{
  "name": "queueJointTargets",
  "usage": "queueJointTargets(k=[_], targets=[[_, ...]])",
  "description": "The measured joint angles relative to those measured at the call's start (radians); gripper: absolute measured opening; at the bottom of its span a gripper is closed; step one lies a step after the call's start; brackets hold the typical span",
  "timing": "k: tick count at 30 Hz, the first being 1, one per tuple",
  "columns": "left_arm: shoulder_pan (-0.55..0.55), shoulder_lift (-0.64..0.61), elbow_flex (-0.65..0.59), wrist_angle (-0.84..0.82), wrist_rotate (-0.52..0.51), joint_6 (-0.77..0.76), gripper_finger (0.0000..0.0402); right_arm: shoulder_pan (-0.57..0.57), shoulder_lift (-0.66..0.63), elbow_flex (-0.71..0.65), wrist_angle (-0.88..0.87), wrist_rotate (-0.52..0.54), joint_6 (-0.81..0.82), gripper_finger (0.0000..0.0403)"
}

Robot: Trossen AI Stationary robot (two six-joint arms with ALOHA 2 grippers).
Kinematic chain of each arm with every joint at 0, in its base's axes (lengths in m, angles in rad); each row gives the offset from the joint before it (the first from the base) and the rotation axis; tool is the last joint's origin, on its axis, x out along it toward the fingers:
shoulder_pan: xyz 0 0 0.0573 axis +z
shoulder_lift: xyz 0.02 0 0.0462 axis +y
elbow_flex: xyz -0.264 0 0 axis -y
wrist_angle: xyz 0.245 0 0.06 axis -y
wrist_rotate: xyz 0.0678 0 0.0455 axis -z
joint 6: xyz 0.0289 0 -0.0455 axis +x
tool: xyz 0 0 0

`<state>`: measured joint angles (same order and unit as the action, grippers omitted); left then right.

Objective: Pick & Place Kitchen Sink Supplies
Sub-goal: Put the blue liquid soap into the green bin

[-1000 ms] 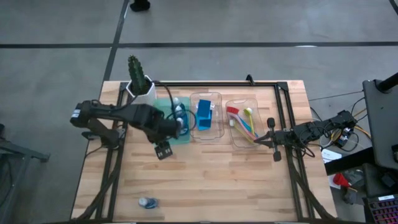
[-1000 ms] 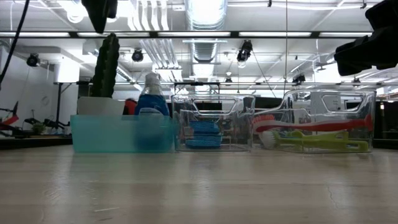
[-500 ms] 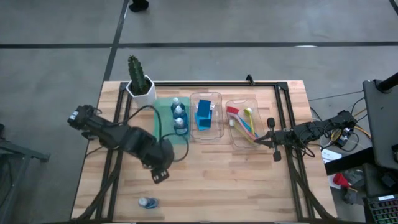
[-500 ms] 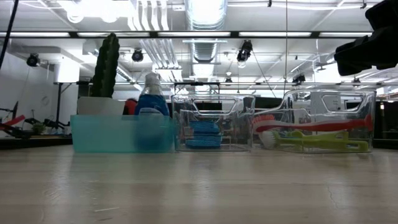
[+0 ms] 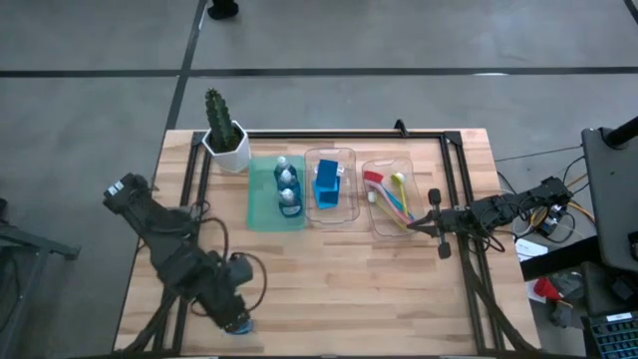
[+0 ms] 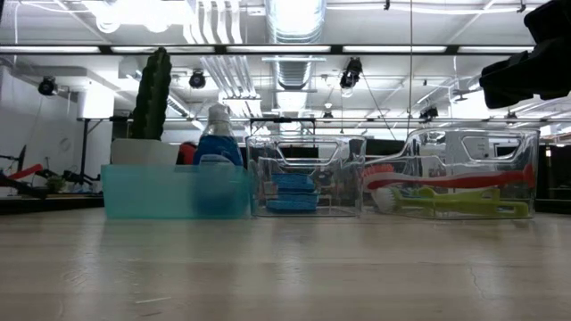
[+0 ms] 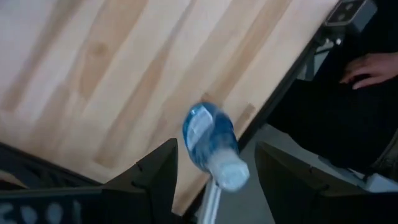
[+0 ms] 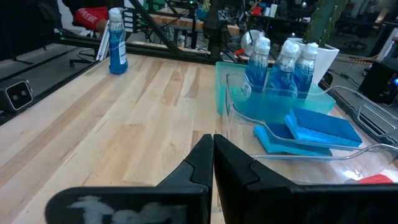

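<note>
**Inspector A:** We begin at the left gripper [image 7: 211, 180]. Its fingers stand released, apart, with the last loose bottle [image 7: 210, 146] standing upright between them at the table's near edge. Nothing is grasped yet.

**Inspector B:** Agreed. From above, we find that gripper [image 5: 231, 311] poised over the bottle [image 5: 237, 325], well apart from the trays. The right gripper [image 5: 436, 224] waits clenched and empty beside the brush tray [image 5: 385, 227].

**Inspector A:** We judge the step in hand to be the approach for the fourth bottle. Three bottles [image 5: 287, 186] already stand in the green tray [image 5: 261, 209]; sponges [image 5: 327, 183] and brushes [image 5: 391, 199] lie in the clear trays.

**Inspector B:** The next move, in our view, calls for lowering squarely astride the bottle's body and closing gently; being upright and near the edge, it could tip over.
</note>
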<state>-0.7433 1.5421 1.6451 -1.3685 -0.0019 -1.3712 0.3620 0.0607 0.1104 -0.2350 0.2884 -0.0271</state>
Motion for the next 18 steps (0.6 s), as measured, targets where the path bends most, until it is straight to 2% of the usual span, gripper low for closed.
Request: queueJointTargets(k=[8, 18], targets=[[-0.117, 0.000, -0.048, 0.106, -0.045, -0.116, 0.0195, 0.000, 0.000, 0.000, 0.000, 0.000, 0.000, 0.0008], [-0.171, 0.015, -0.106, 0.134, -0.070, -0.096, 0.0174, 0.000, 0.000, 0.000, 0.000, 0.000, 0.000, 0.0008]])
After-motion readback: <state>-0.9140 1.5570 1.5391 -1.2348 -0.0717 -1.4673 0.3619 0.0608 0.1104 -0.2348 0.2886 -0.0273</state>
